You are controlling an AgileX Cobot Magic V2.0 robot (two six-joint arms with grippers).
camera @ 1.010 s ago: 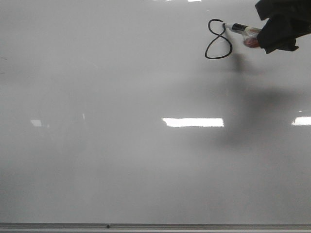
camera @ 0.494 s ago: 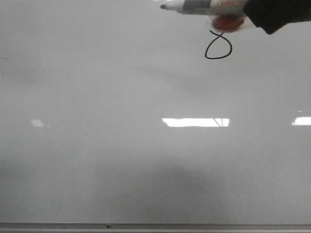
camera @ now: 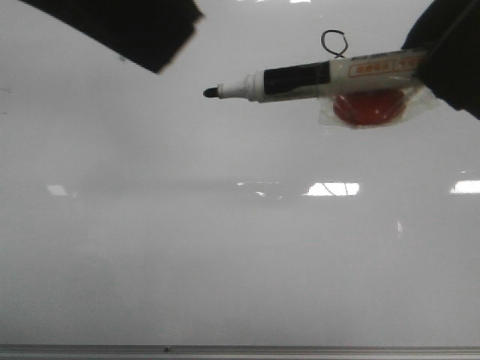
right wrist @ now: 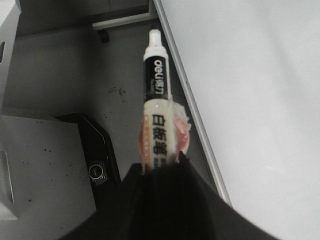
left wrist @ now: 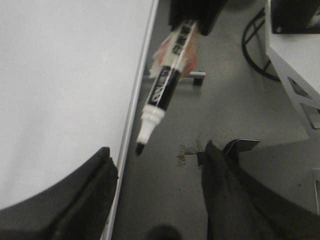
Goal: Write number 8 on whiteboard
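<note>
Marker: light, stiff white-and-black plastic pen [camera: 315,77], gripped at its tail by right hand [right wrist: 159,172]; left hand [left wrist: 157,167] gapes empty at ten o'clock.

The front view faces the whiteboard [camera: 225,262] squarely, close; both wrist views look along the board's edge toward the floor, sharing the marker [camera: 315,77] with it

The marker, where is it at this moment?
In the front view the marker lies across the upper right, held by the right gripper, tip pointing left, off the whiteboard and covering the lower part of the number 8.
</note>
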